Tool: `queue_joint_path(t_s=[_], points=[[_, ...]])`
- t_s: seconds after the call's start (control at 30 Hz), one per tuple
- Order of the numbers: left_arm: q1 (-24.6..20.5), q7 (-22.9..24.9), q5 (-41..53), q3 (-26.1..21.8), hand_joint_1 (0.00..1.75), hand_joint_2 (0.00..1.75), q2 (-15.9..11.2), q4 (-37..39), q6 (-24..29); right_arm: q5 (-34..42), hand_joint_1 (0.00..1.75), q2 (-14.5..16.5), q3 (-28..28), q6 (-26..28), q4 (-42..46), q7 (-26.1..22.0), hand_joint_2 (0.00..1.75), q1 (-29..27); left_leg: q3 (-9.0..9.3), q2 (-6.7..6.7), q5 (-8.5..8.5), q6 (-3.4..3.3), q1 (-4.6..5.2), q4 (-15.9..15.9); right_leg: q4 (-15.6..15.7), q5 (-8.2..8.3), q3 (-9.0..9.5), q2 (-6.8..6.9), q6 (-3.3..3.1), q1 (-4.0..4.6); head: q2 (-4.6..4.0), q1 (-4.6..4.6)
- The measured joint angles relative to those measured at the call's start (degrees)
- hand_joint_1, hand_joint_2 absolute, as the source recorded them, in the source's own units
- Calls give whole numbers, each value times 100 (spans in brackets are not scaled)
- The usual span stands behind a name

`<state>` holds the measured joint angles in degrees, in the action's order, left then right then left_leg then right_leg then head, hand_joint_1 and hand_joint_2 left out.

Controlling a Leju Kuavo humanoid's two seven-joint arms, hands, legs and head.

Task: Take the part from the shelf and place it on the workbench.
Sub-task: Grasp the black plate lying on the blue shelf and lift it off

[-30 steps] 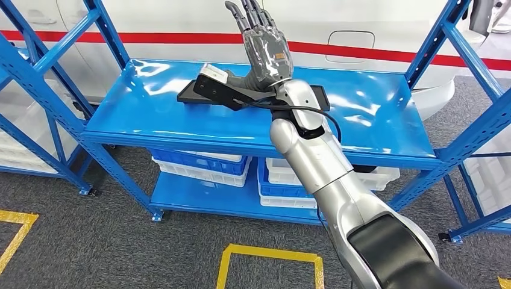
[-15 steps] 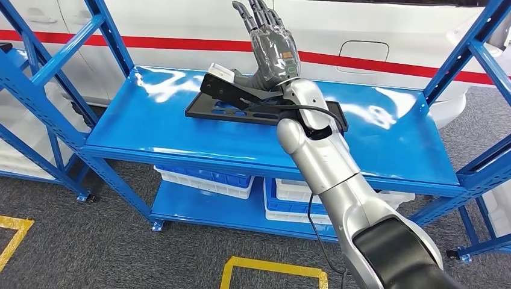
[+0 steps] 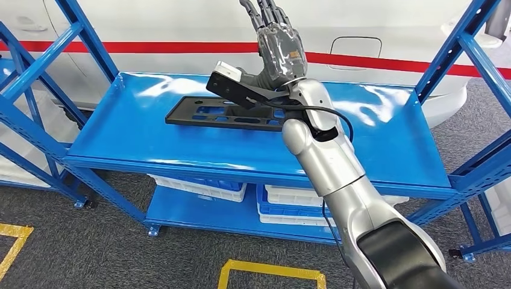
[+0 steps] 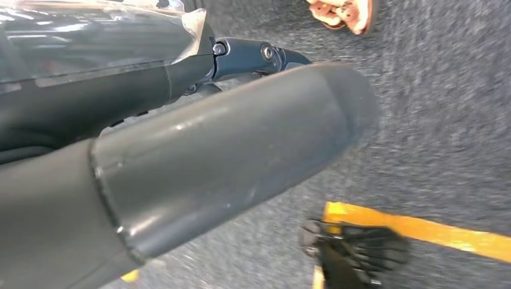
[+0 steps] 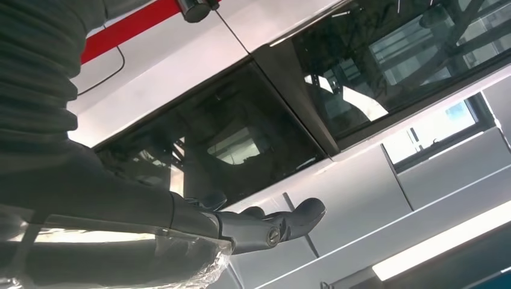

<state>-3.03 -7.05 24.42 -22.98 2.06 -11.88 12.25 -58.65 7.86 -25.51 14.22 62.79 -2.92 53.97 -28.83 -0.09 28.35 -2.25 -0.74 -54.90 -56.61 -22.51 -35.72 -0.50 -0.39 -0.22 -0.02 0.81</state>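
Behind the blue shelf unit stood one white car body with a single red barrier belt stretched in front of it, the largest thing in the head view. One shelf unit showed whole, with parts of two more blue frames at either edge. Its top deck carried one flat black part, pierced with several cut-outs, lying slightly askew toward the middle of the deck, its near edge well back from the front lip. On the lower deck sat three stacks of blue and white bins, side by side under the part. On the grey carpet in front of the shelf ran yellow floor marking, two separate pieces.

One silver arm, the right, reached up from below over the shelf's front edge, a black cable looping at its wrist. The right hand was raised above the far end of the part, fingers spread and pointing upward toward the car, holding nothing; the thumb side lay low near the part, contact unclear. A small camera block on the wrist hung just above the part. In the right wrist view the same hand stretched out flat against the car's dark window.

The left hand hung over the carpet, well away from the shelf; I cannot tell how its fingers lay.
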Motion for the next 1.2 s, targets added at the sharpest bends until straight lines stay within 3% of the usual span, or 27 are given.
queue_joint_path(t_s=[0.2,0.33,0.57,0.9,1.03,1.2], points=[[10,425,349,236,0,0,9,16,-12,-12,0,-184,70,-18,236,21,175,-161,-2,0,-19,154,-14,5,0,23,2,1,-38,14,0,-2],[15,662,524,395,0,0,13,31,-15,-11,0,-288,85,-38,361,21,175,-281,-2,0,-43,200,-10,2,0,29,6,3,-39,9,1,-3],[22,822,742,562,0,0,36,52,-33,-53,0,-486,-12,-184,735,-66,175,-723,0,-1,-42,199,3,-2,0,29,10,8,-34,-5,0,-4],[20,806,963,643,0,0,57,54,-54,-544,0,-796,-803,-633,1245,5,175,-1430,-2,0,-17,187,9,-2,1,16,9,7,-18,-12,0,-4],[15,758,1064,676,0,0,62,54,-44,-980,0,-841,-1242,-749,1129,192,175,-1644,-2,-1,-16,186,9,-2,1,14,9,7,-16,-13,0,-3],[13,740,1134,689,0,0,79,54,-30,-1243,0,-824,-1515,-514,564,415,175,-1677,-3,-1,-17,188,9,-2,1,14,10,8,-16,-13,0,-4]])
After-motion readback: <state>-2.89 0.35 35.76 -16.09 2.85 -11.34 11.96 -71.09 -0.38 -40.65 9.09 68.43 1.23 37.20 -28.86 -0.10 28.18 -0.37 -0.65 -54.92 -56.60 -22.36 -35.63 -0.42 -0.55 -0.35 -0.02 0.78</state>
